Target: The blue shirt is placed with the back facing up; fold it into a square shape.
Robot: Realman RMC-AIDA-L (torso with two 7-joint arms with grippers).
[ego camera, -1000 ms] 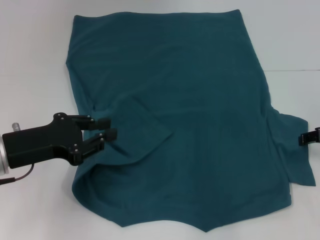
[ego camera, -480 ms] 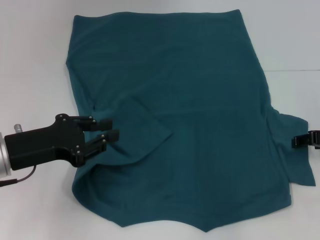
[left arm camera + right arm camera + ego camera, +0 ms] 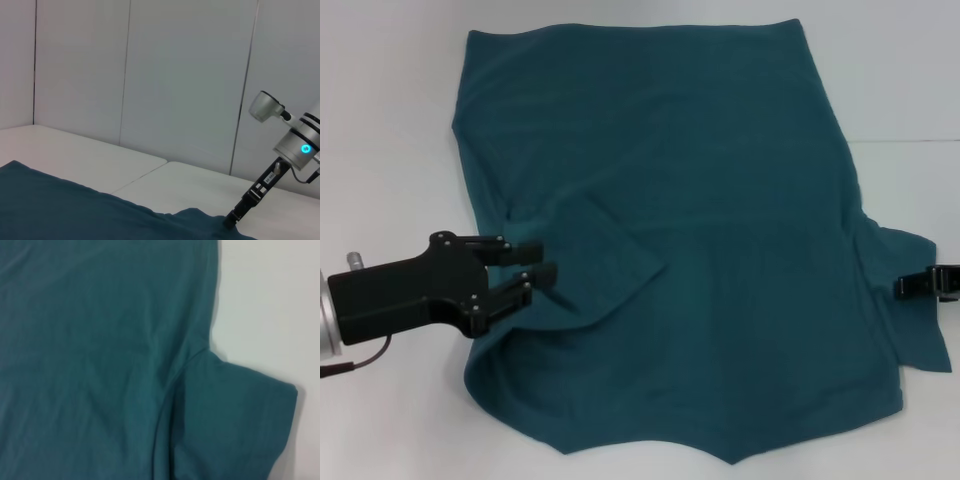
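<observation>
The blue shirt (image 3: 670,240) lies spread on the white bench (image 3: 390,120), no lettering showing. The left gripper (image 3: 540,262) sits narrowly parted at its folded-in left sleeve. The right gripper (image 3: 920,284) reaches the right sleeve; its opening cannot be told.

1. Right gripper (image 3: 905,286): only its fingertips enter at the head view's right edge, over the blue shirt's (image 3: 720,250) sleeve; body cut off, finger spacing unreadable.
2. Blue shirt: bottom edge fully visible near the head view's lower border.
3. Left gripper (image 3: 542,261): its arm leaves the left edge.
4. Left wrist view: own fingers unseen.
</observation>
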